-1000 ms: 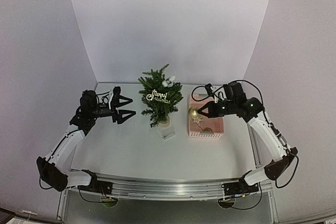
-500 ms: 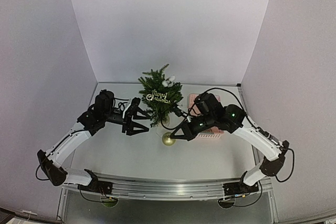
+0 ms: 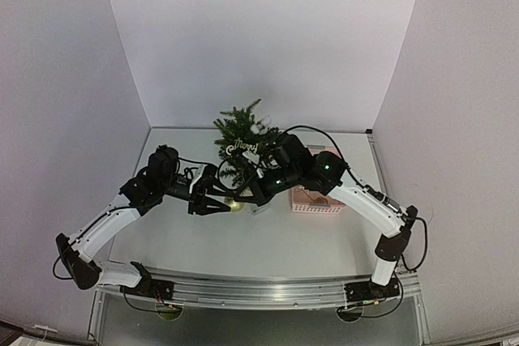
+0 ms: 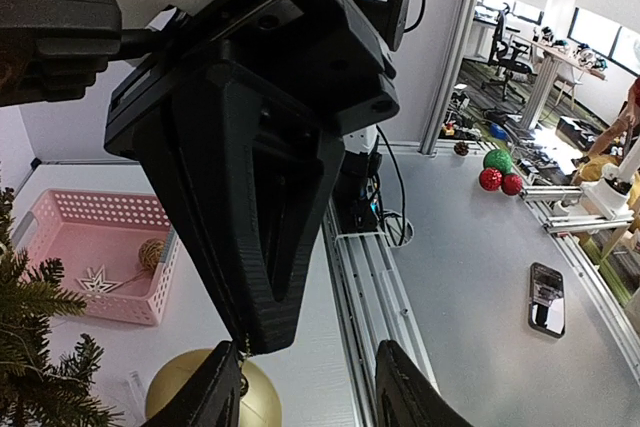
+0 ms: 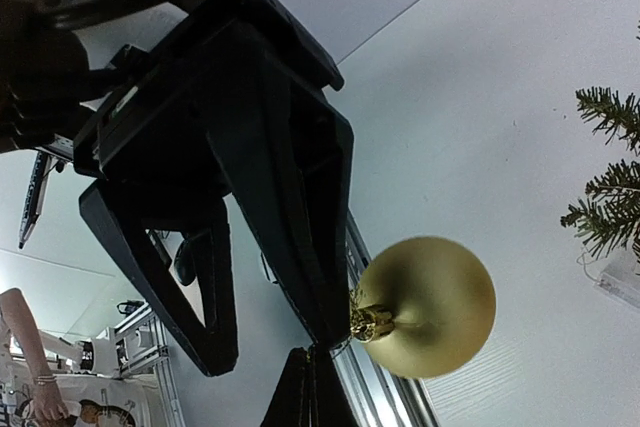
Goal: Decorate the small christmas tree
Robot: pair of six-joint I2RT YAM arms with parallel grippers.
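The small christmas tree (image 3: 242,145) stands at the table's back middle, with a gold "Merry Christmas" sign (image 3: 243,147) and white berries (image 3: 261,127) on it. Its base is hidden behind the arms. My right gripper (image 3: 245,197) is shut on the thin hanging loop of a gold ball (image 3: 236,205), which hangs low in front of the tree. In the right wrist view the ball (image 5: 428,307) dangles beside my shut right gripper (image 5: 312,372). My left gripper (image 3: 216,197) is open. In the left wrist view the left gripper (image 4: 310,387) is open around the right gripper's tip, with the ball (image 4: 190,397) beside one finger.
A pink basket (image 3: 318,202) right of the tree holds a white star (image 4: 100,279) and a small wicker ball (image 4: 151,252). A clear tag (image 3: 259,210) lies in front of the tree. White walls close the back and both sides.
My right arm carried the gold ball from over the pink basket leftward, across the front of the tree. My left arm moved right to meet it, and its open jaws now stand at the ball.
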